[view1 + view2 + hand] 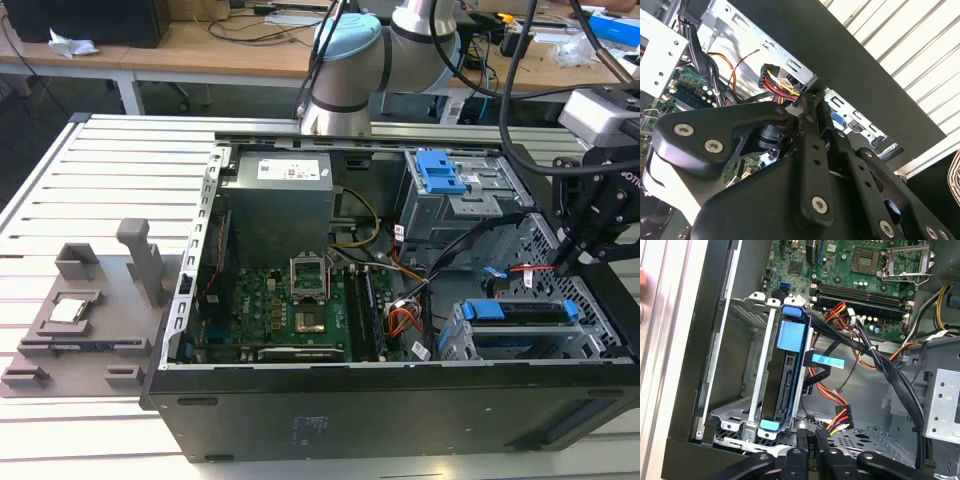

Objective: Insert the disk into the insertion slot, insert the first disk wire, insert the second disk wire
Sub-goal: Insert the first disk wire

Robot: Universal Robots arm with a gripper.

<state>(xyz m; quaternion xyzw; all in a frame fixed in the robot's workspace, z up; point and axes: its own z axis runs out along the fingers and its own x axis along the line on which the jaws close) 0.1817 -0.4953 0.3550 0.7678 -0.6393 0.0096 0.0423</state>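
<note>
The disk (pixel 790 371), silver in its blue caddy, sits inside the insertion slot (pixel 742 335), a perforated metal cage at the case's front corner; in the exterior view the disk (pixel 520 312) lies in the cage (pixel 598 335). My gripper (pixel 810 439) hovers just behind the disk's rear edge, its fingers close together on a black connector of the red, yellow and black disk wire (pixel 836 423). In the second wrist view the gripper (pixel 807 101) pinches that wire bundle (pixel 780 86). A black cable with a blue tag (pixel 827 361) hangs loose by the disk.
The open computer case (pixel 300 410) lies on a slatted table (pixel 90 200). The motherboard (pixel 290 305) is in the middle, and a grey drive box with a blue latch (pixel 440 172) is behind the cage. Cable bundles (pixel 880 365) cross beside the disk. A grey fixture (pixel 90 300) sits at the exterior view's left.
</note>
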